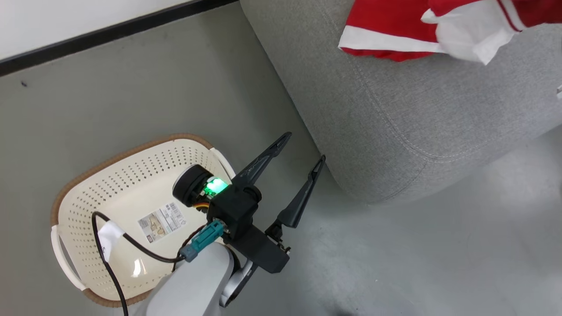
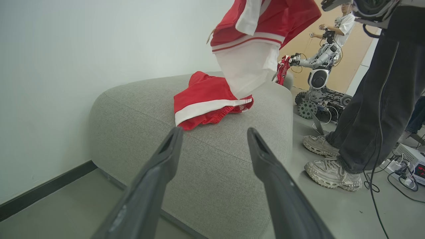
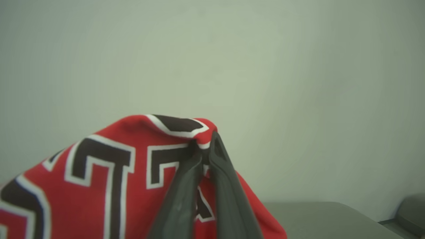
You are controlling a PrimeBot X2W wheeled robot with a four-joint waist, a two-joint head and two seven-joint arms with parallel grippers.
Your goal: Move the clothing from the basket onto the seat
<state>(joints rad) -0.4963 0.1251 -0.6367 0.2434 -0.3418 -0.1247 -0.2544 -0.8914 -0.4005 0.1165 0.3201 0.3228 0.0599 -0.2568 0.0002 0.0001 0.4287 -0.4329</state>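
Note:
The cream basket (image 1: 88,210) stands on the floor with nothing but a label sticker inside. My left gripper (image 1: 305,147) hovers open between the basket and the grey seat (image 1: 417,109), holding nothing; in the left wrist view its fingers (image 2: 214,132) point at the seat (image 2: 139,109). A red garment with a broad white stripe (image 1: 382,33) (image 2: 206,99) lies on the seat. My right gripper (image 3: 204,144) is shut on the red jersey with black-and-white lettering (image 3: 99,172). That jersey (image 2: 252,39) (image 1: 474,26) hangs above the seat, over the striped garment.
A white wall with a black baseboard (image 1: 109,30) runs behind the basket. A person's legs and shoes (image 2: 332,172) stand to the right of the seat. Another robot (image 2: 318,79) and floor cables (image 2: 391,186) sit further back.

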